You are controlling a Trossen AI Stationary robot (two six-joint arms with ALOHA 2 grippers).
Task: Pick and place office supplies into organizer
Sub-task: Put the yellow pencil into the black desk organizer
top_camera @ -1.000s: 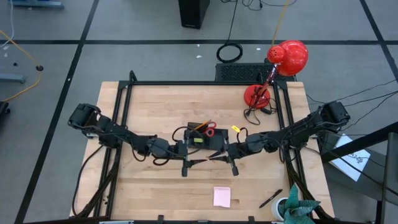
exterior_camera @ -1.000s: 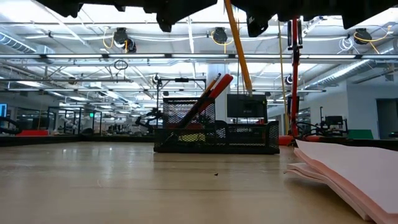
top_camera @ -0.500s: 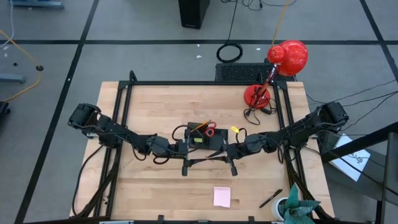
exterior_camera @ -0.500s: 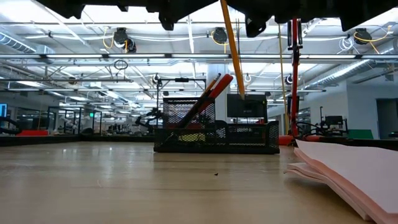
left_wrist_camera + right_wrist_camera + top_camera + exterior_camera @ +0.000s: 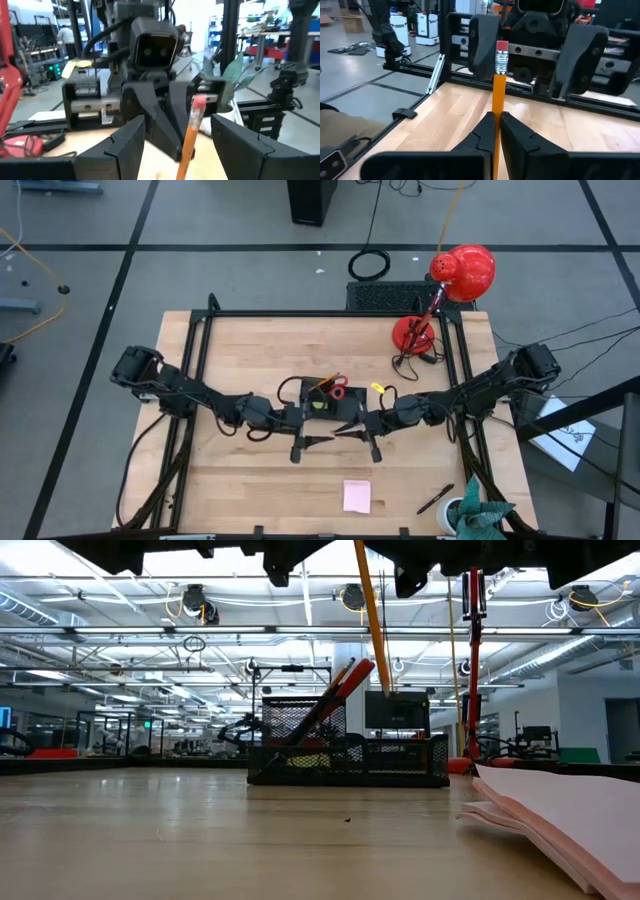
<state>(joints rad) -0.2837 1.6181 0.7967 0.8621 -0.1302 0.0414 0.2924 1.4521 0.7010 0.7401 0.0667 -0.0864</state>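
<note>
My right gripper (image 5: 495,131) is clenched on an orange pencil (image 5: 498,85), holding it upright just in front of the black organizer (image 5: 322,406), eraser end up. My left gripper (image 5: 176,131) faces it from the organizer's other side, fingers spread wide and empty. Red-handled scissors (image 5: 336,391) stand in the organizer. The pink sticky-note pad (image 5: 356,495) lies well nearer the table's front edge.

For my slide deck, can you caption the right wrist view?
Right gripper shut on an upright orange pencil, facing the open left gripper over the wooden table.
</note>
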